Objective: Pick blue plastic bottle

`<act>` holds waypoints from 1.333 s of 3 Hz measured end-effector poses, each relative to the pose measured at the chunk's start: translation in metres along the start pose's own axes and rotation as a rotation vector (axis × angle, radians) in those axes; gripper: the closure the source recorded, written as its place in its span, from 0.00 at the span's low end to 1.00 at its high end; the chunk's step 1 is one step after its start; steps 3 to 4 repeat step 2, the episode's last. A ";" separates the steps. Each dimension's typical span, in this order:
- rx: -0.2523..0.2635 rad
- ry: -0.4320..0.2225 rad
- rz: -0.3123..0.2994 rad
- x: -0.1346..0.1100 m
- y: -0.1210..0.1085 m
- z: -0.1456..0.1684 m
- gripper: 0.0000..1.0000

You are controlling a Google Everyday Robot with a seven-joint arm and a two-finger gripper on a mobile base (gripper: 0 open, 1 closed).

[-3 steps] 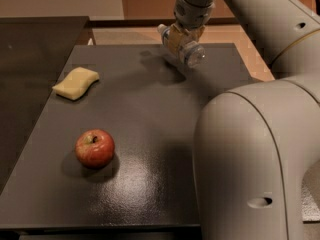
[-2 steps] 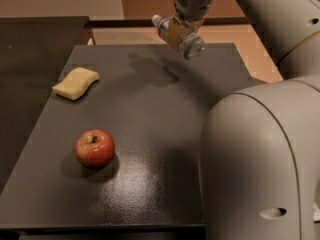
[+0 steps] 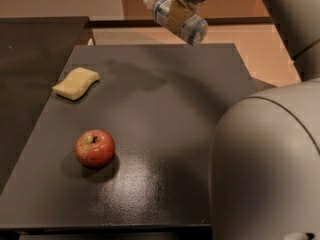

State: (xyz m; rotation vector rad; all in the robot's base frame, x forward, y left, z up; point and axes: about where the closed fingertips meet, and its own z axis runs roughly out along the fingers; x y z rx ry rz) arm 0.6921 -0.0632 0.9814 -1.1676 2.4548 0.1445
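Note:
The blue plastic bottle [image 3: 192, 28], clear with a pale bluish label and white cap, hangs tilted in the air above the far edge of the dark table [image 3: 165, 134], cap pointing up-left. My gripper [image 3: 178, 13] is shut on the bottle's middle, coming down from the top of the view. The bottle is well clear of the table surface, and its shadow falls on the far part of the table.
A red apple [image 3: 95, 148] sits at the front left of the table. A yellow sponge [image 3: 76, 83] lies at the left, farther back. My arm's large pale body [image 3: 270, 164] fills the right side. A second dark surface [image 3: 30, 49] lies to the left.
The gripper has lifted the bottle up off the table's far edge and higher in the view; the apple and sponge have not moved.

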 end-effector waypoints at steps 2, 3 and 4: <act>0.013 -0.045 -0.093 -0.008 0.005 -0.033 1.00; 0.013 -0.045 -0.093 -0.008 0.005 -0.033 1.00; 0.013 -0.045 -0.093 -0.008 0.005 -0.033 1.00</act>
